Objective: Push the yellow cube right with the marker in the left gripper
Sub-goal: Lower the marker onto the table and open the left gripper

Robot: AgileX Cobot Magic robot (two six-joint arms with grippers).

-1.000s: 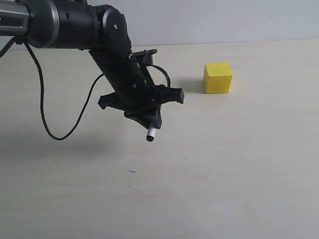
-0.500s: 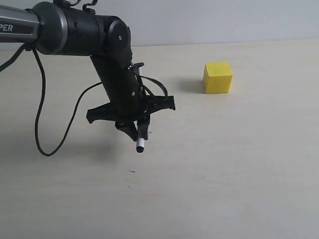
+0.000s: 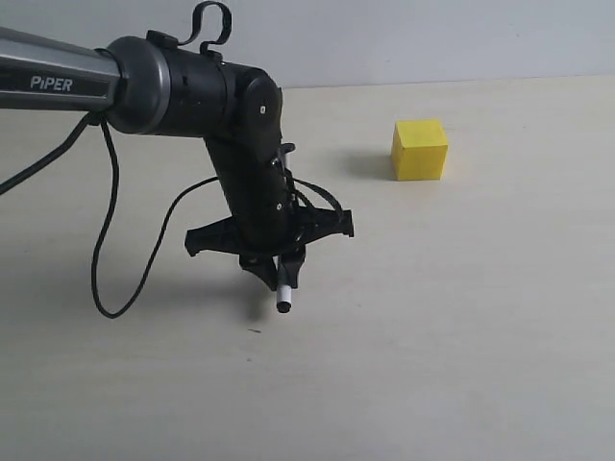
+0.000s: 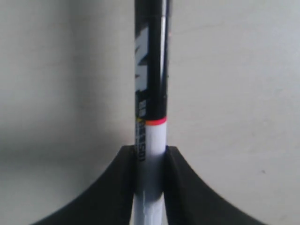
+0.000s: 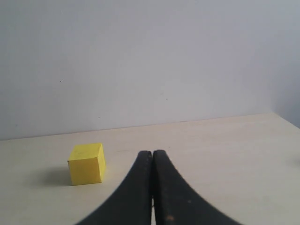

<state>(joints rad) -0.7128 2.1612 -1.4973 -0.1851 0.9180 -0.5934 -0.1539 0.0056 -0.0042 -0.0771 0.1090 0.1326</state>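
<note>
The cube (image 3: 420, 150) sits flat on the pale table (image 3: 461, 336), close to the wall (image 3: 432, 38) and with nothing touching it. Every face I can see is plain bright yellow.

The left gripper (image 3: 283, 274) hangs well off to the left of the cube and nearer the camera than it. It points down at the table from the end of a dark arm (image 3: 192, 86) lettered "PiPER". Its jaws are clamped on the marker (image 3: 284, 300), which pokes out below them, nearly upright, with a short white end and a dark tip. I cannot tell whether that tip touches the table or hangs just above it. A black cable (image 3: 101, 269) loops down from the arm on the side away from the cube.

The left wrist camera shows the grip close up. The two black fingers (image 4: 117, 187) press the white barrel of the marker (image 4: 151, 93) from both sides, and past them come a thin red band and then a black length with white print. The cube is not in that view.

The right gripper (image 5: 152, 154) has its jaws together with nothing between them. In its view the cube (image 5: 86, 164) stands much farther off than the fingertips and clear to one side of them, apart from them, with the wall behind.
</note>
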